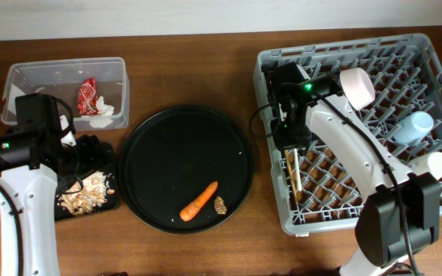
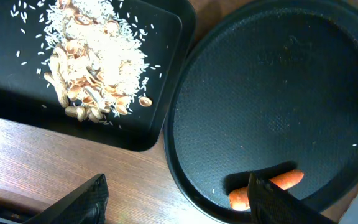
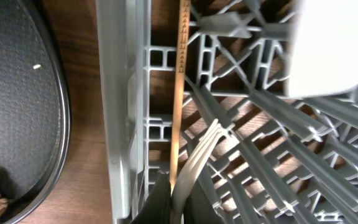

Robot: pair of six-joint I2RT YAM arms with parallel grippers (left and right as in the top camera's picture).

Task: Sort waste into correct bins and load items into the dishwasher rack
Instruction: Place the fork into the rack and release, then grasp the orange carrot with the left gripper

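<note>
Overhead is bright and even, with soft light from above, so shadows under the arms (image 1: pixel 344 130) are faint and fuzzy. The white cup (image 1: pixel 436 162) and the arm shells are nearly blown out. The round tray (image 1: pixel 186 169) stays matte with just a dull sheen.

Left wrist view is crisp on the rice (image 2: pixel 98 56), with a soft highlight along the tray rim. The left gripper (image 2: pixel 178 186) is only a dark, blurry silhouette at the bottom.

Right wrist view is the roughest. A pale shape (image 3: pixel 331 50) top right is overexposed and too blurred to identify. The fork (image 3: pixel 197 155) goes soft near the lens, and the right gripper (image 3: pixel 178 200) is black mush. Light through the rack (image 3: pixel 114 93) leaves bright patches on the table (image 3: pixel 225 127) underneath.
</note>
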